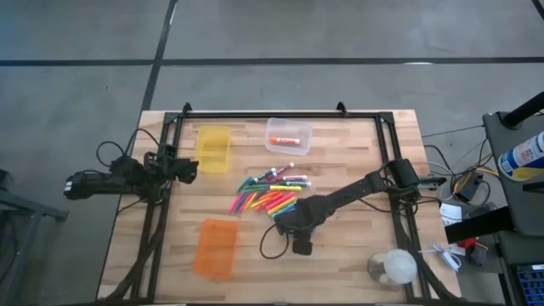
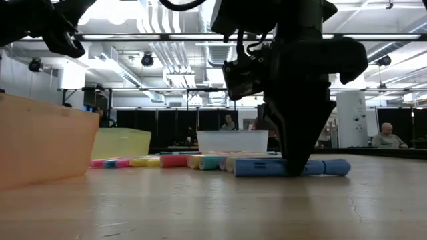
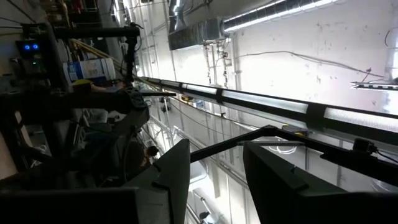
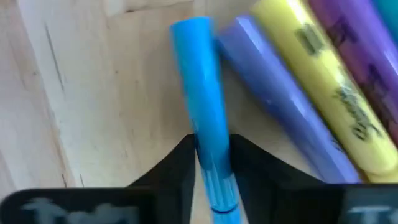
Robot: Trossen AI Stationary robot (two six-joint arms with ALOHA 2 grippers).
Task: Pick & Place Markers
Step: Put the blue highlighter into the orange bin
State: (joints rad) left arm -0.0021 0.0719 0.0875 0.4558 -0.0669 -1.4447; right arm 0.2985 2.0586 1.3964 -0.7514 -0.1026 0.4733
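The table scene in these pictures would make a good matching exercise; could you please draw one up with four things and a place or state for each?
Things:
1. right gripper
2. left gripper
3. orange bin
4. clear bin

Places or states:
A. holds one marker with an orange part
B. closed around the blue marker at the edge of the marker pile
C. open, raised off the table at its left side, beside the yellow bin
D. near the table's front edge, left of the pile

Pairs: 1-B, 2-C, 3-D, 4-A
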